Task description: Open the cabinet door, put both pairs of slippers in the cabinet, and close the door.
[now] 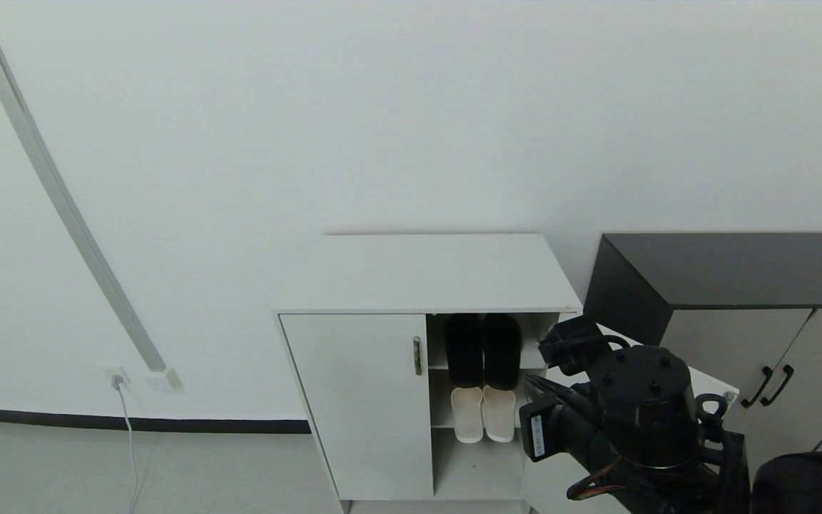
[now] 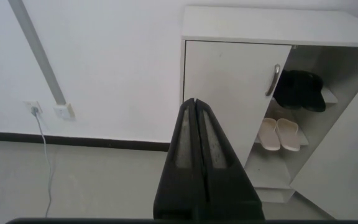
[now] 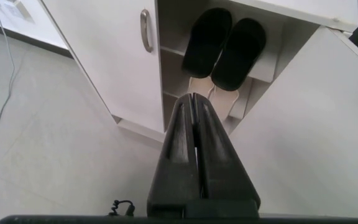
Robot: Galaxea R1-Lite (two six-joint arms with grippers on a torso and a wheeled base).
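Cabinet door (image 3: pixel 309 124) on the right stood open (the left door (image 1: pixel 361 400) was shut). Black slippers (image 1: pixel 482 350) lay on the upper shelf inside, cream slippers (image 1: pixel 483 414) on the shelf below. Left gripper (image 2: pixel 194 102) and right gripper (image 3: pixel 194 98) were both clenched, holding nothing, outside the cabinet (image 1: pixel 439 275).

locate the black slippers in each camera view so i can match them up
Head view: black slippers inside the open cabinet, right of the door handle.
Left wrist view: black slippers beside the door handle, above the cream slippers.
Right wrist view: black slippers with the door handle alongside.
Shared landmark: the door handle.
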